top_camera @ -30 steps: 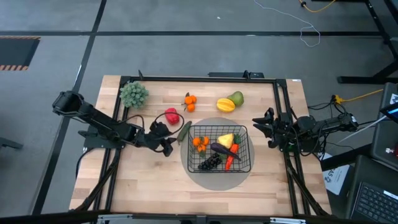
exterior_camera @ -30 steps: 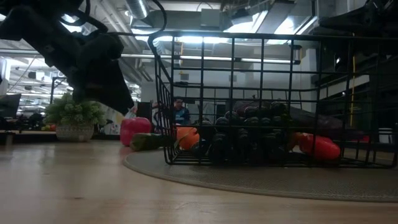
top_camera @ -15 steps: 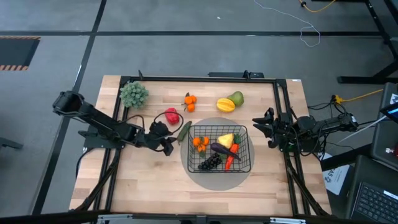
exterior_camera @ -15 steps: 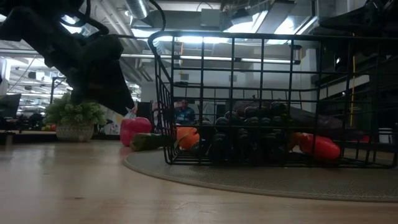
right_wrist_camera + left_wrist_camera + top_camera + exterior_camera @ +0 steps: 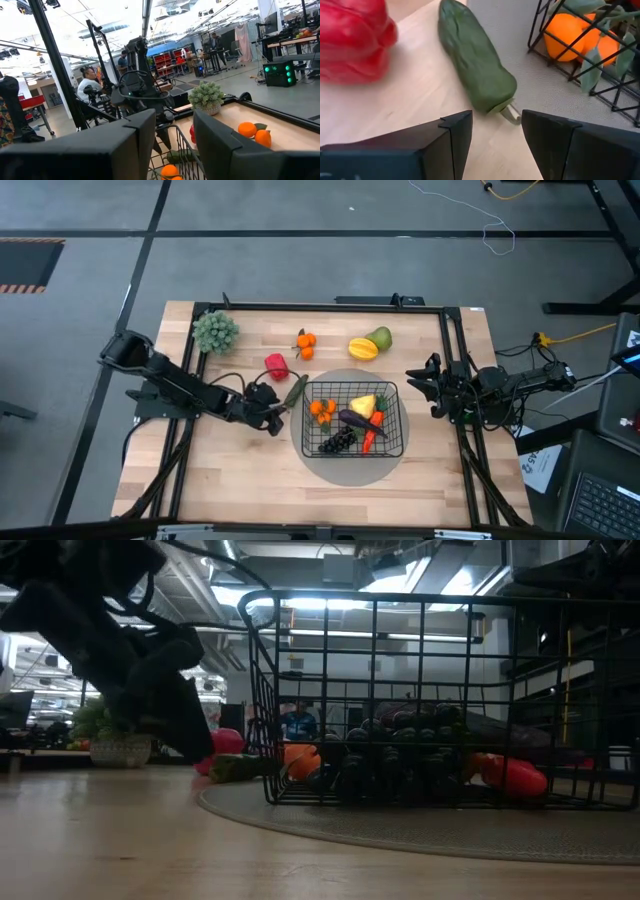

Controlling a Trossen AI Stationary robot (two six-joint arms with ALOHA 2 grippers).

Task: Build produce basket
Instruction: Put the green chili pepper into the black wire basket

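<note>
Bench [image 5: 240, 480] carries the basket [image 5: 399, 412] on a grey disc [image 5: 352, 468] toward its right-middle, holding oranges, eggplant, grapes, carrot and a yellow fruit. Left hand [image 5: 274, 420], fingers spread and grasping nothing, sits at the stem end of the green pepper [image 5: 475, 65] just outside the basket's left wall, red pepper [image 5: 276, 365] beside it. Right hand [image 5: 416, 387] waits released at the bench's right edge.
</note>
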